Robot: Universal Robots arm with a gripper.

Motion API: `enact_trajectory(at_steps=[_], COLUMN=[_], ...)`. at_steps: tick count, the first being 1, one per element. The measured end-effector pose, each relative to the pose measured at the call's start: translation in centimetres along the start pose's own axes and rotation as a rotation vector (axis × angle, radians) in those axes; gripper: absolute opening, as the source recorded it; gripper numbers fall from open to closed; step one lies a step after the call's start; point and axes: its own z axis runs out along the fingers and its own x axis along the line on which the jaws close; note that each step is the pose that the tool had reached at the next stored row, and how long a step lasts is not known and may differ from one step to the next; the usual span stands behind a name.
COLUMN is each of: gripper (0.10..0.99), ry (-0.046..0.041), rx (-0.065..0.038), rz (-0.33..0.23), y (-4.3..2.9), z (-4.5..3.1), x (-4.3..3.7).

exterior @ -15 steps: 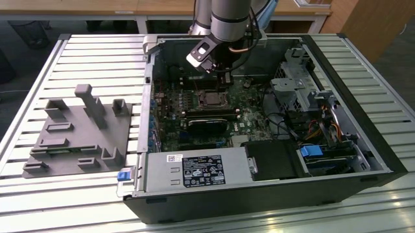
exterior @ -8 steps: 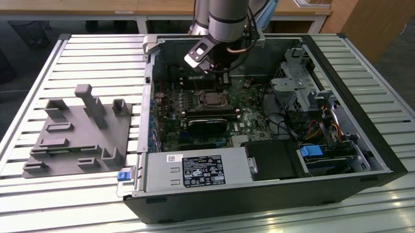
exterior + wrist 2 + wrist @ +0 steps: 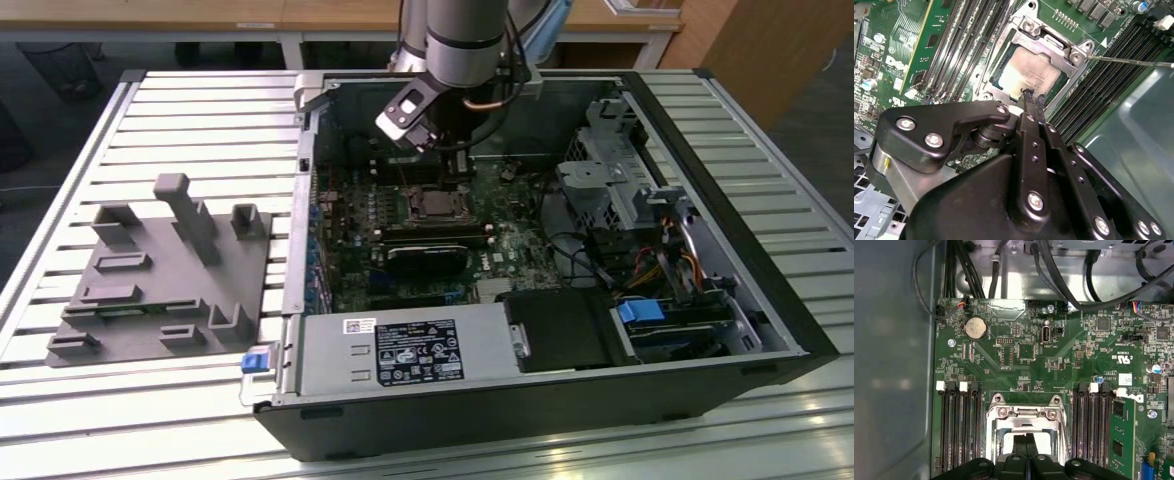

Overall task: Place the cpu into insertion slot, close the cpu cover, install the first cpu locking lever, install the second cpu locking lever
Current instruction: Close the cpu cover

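Gripper (image 3: 1030,96) pressed together, holding nothing, tips down at the cpu (image 3: 1029,70) framed by the cpu cover (image 3: 1052,45)

The pale silvery cpu (image 3: 1030,70) lies flat in the insertion slot (image 3: 995,84), just under the tool (image 3: 1031,95) tips. The silvery cpu cover (image 3: 1051,42) is lowered around it.

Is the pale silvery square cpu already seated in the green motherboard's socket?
Yes, the cpu lies flat inside the socket, framed by the silvery metal cover.
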Motion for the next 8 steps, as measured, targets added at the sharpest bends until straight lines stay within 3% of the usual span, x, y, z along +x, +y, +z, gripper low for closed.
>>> enact_trajectory(at_steps=[8], gripper=[0.106], ry=[0.0000], rx=[0.000], rz=[0.000], y=[-0.75], z=[0.14], x=[-0.01])
